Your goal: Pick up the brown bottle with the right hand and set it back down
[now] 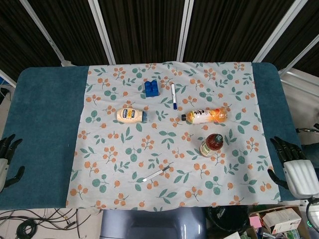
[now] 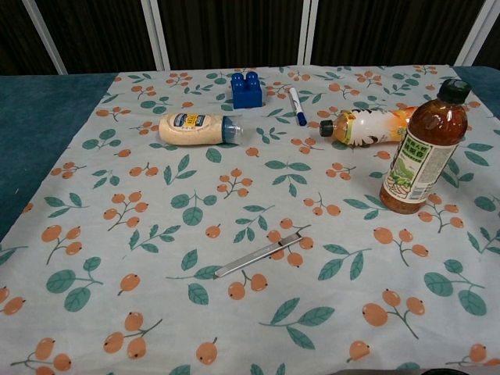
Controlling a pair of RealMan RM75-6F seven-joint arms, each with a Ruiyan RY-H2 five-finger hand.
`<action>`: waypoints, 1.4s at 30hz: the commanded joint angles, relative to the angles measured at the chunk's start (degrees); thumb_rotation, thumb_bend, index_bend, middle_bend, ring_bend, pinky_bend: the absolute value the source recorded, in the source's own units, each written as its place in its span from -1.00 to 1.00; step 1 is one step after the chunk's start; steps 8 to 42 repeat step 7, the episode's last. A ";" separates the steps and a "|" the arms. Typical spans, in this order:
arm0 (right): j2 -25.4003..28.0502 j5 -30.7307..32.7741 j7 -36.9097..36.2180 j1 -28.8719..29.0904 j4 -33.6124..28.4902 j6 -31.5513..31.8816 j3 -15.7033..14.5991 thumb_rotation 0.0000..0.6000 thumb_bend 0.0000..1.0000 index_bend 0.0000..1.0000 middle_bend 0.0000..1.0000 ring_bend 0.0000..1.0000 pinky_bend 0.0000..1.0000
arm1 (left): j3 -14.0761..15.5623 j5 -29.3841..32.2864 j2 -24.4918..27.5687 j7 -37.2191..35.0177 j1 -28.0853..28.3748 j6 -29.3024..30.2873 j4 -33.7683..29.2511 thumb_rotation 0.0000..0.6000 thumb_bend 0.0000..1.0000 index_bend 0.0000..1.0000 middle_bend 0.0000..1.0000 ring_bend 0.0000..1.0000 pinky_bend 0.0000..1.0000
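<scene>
The brown bottle [image 1: 212, 144] stands upright on the flowered cloth [image 1: 114, 164], its long axis vertical and its dark cap on top. In the chest view it leans very slightly, but it rests on its own base with nothing touching it.

The right robot hand [image 1: 293, 169] is at the right edge of the tabletop [image 1: 45, 129], over the blue border and well apart from the bottle. From this robot hand the bottle lies to the left and a little farther away from the robot. Its fingers are apart and it holds nothing. The left robot hand [image 1: 7, 159] is at the opposite edge, also empty with fingers spread, and much farther from the bottle, so the right one is clearly the nearer.

Judging from this, the bottle seems already set down, and the right robot hand has free room on its side.

Just behind the bottle an orange drink bottle [image 1: 204, 116] lies on its side, near but not touching. The room has dark panels with white frames behind the tabletop.
</scene>
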State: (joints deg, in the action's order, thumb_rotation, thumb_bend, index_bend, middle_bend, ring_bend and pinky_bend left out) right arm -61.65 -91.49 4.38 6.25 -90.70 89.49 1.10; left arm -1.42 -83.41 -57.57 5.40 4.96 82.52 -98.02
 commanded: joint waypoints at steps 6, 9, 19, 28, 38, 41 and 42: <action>-4.56 -1.47 2.03 -4.01 3.82 3.90 -1.94 1.00 -0.59 -0.99 -0.93 -0.76 -0.70 | 0.22 -2.17 0.06 -1.03 0.14 0.80 1.12 1.00 -0.21 -0.78 -0.99 -0.98 -0.72; -4.69 -1.61 1.76 -4.06 4.07 3.96 -1.98 1.00 -0.59 -1.00 -0.93 -0.76 -0.70 | 0.25 -2.56 0.01 -1.10 0.19 0.95 1.42 1.00 -0.21 -0.78 -0.99 -0.98 -0.73; -4.69 -1.61 1.76 -4.06 4.07 3.96 -1.98 1.00 -0.59 -1.00 -0.93 -0.76 -0.70 | 0.25 -2.56 0.01 -1.10 0.19 0.95 1.42 1.00 -0.21 -0.78 -0.99 -0.98 -0.73; -4.69 -1.61 1.76 -4.06 4.07 3.96 -1.98 1.00 -0.59 -1.00 -0.93 -0.76 -0.70 | 0.25 -2.56 0.01 -1.10 0.19 0.95 1.42 1.00 -0.21 -0.78 -0.99 -0.98 -0.73; -4.69 -1.61 1.76 -4.06 4.07 3.96 -1.98 1.00 -0.59 -1.00 -0.93 -0.76 -0.70 | 0.25 -2.56 0.01 -1.10 0.19 0.95 1.42 1.00 -0.21 -0.78 -0.99 -0.98 -0.73; -4.69 -1.61 1.76 -4.06 4.07 3.96 -1.98 1.00 -0.59 -1.00 -0.93 -0.76 -0.70 | 0.25 -2.56 0.01 -1.10 0.19 0.95 1.42 1.00 -0.21 -0.78 -0.99 -0.98 -0.73; -4.69 -1.61 1.76 -4.06 4.07 3.96 -1.98 1.00 -0.59 -1.00 -0.93 -0.76 -0.70 | 0.25 -2.56 0.01 -1.10 0.19 0.95 1.42 1.00 -0.21 -0.78 -0.99 -0.98 -0.73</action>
